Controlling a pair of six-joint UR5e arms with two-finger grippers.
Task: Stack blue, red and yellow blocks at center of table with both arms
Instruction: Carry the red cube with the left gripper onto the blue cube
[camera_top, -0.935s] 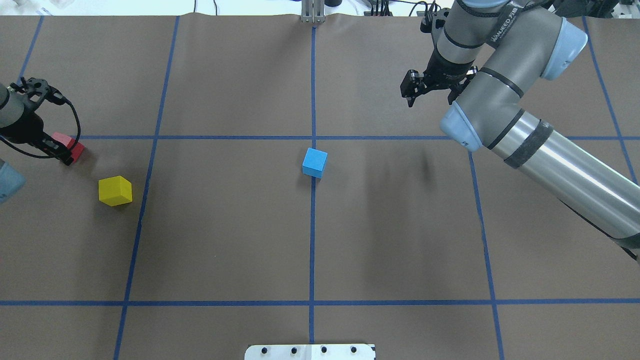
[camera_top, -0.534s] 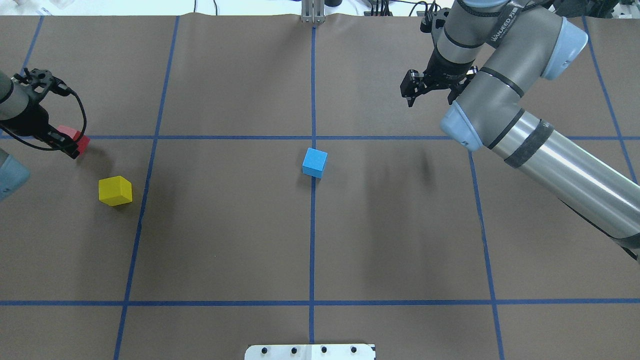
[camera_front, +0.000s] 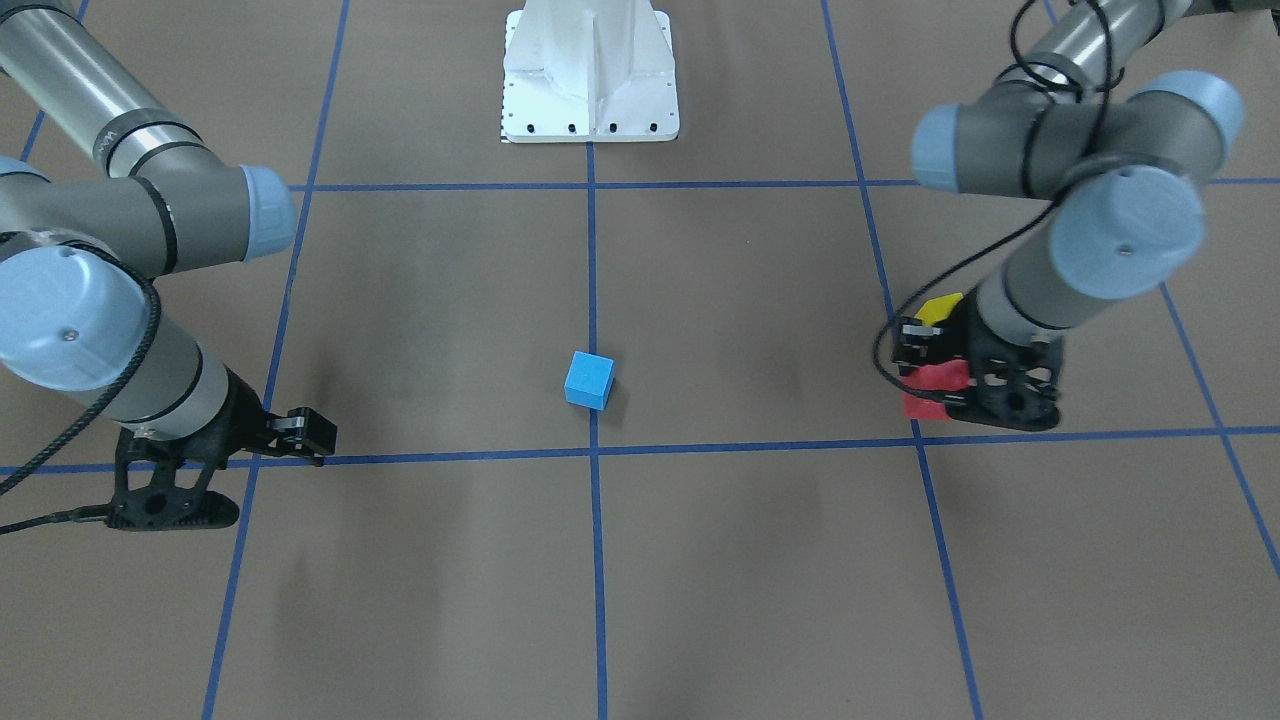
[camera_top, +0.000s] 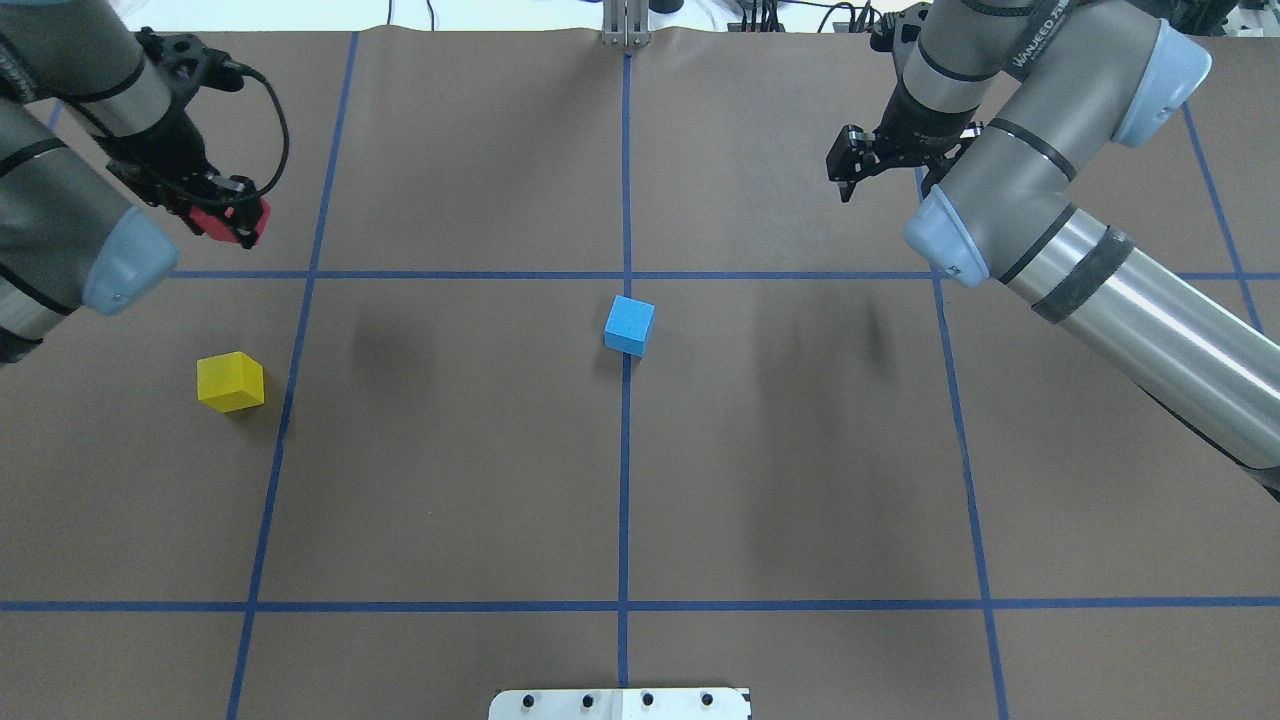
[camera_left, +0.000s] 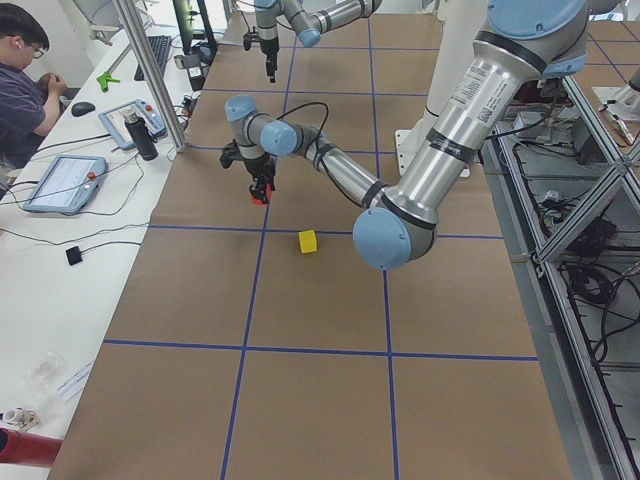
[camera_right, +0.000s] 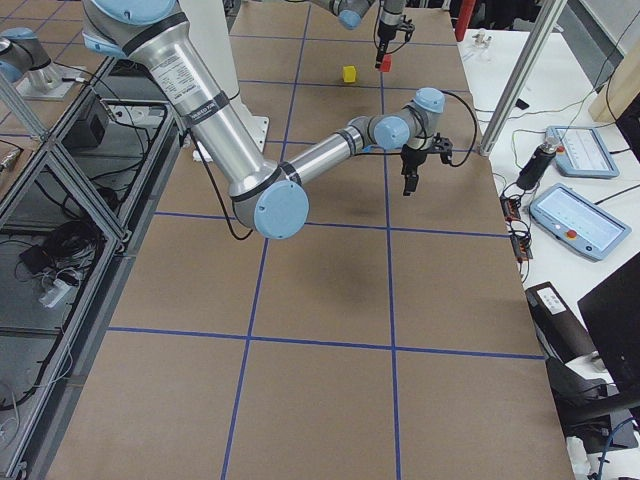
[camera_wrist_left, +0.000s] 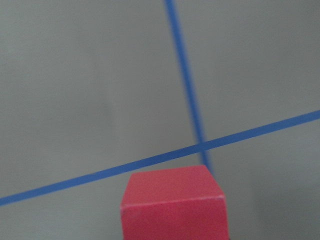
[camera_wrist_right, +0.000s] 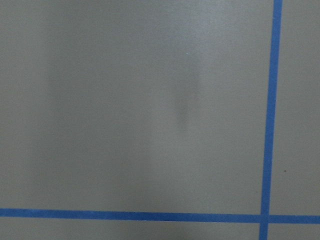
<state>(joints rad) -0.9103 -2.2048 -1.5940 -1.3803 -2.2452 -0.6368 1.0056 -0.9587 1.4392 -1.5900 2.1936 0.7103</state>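
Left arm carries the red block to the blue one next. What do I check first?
1. Red block clamped in left pincer: ok.
2. Red block clear of the table: ok.
3. Blue block on the centre line, top bare: ok.
4. Yellow block off the carry path: ok.
5. Right pincer away from blue block: ok.
6. Right pincer open or shut: cannot tell.

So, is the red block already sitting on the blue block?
No, the left claw holds the red block, far from the blue block at the centre.
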